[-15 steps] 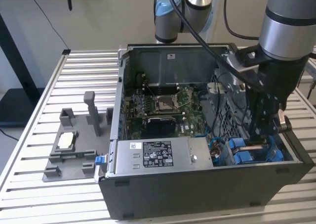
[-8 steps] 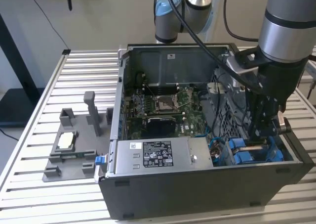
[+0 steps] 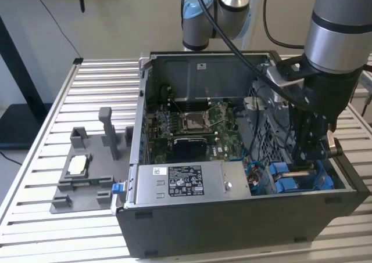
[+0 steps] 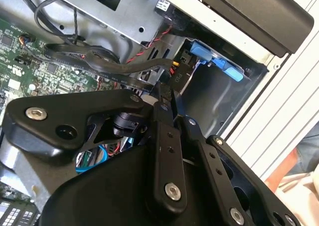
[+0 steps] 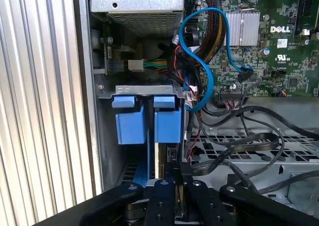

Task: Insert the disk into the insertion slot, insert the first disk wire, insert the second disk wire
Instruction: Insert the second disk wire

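The arm reaches down into the open computer case [image 3: 244, 228] on the slatted worktop [image 3: 52, 228], at the corner on the exterior view's right. Its gripper [image 3: 306, 158] hangs right over the insertion slot [image 3: 302, 179], where blue plastic frames stand side by side. In the first wrist view the gripper [image 5: 175, 186] has its fingers drawn close together, pinched on a black disk wire beside the disk [image 5: 164, 158], which stands upright in the insertion slot [image 5: 144, 91] between the blue frames. A blue cable [image 5: 202, 61] loops just beside it.
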Robot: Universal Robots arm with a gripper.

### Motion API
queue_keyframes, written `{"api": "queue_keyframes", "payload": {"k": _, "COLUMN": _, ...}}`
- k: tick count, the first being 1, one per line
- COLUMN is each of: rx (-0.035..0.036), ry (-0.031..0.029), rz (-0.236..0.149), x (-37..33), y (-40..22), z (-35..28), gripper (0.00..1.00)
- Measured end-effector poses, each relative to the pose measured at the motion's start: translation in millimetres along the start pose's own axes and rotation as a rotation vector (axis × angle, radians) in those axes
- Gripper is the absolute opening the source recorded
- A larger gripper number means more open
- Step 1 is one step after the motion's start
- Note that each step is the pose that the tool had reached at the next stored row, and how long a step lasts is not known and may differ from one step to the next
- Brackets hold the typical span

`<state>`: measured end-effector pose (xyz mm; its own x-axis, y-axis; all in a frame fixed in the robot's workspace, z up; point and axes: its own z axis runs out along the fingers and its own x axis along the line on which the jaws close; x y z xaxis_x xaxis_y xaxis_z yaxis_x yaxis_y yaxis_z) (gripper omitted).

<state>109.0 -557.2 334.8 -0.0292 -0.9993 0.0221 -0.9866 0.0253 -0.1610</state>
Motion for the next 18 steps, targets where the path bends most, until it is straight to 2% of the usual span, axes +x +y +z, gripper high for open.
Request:
{"api": "queue_keyframes", "payload": {"k": 3, "rx": -0.0002, "ry": -0.0003, "rz": 0.0, "x": 0.0, "y": 0.1, "z": 0.1, "gripper": 0.18}}
{"api": "queue_keyframes", "payload": {"k": 4, "rx": -0.0001, "ry": -0.0003, "rz": 0.0, "x": 0.0, "y": 0.1, "z": 0.2, "gripper": 0.24}}
{"api": "queue_keyframes", "payload": {"k": 7, "rx": -0.0007, "ry": -0.0001, "rz": 0.0, "x": 0.0, "y": -0.4, "z": -2.0, "gripper": 0.24}}
{"api": "queue_keyframes", "payload": {"k": 18, "rx": -0.013, "ry": 0.0003, "rz": 0.0, "x": 0.6, "y": -4.4, "z": -26.5, "gripper": 0.24}}
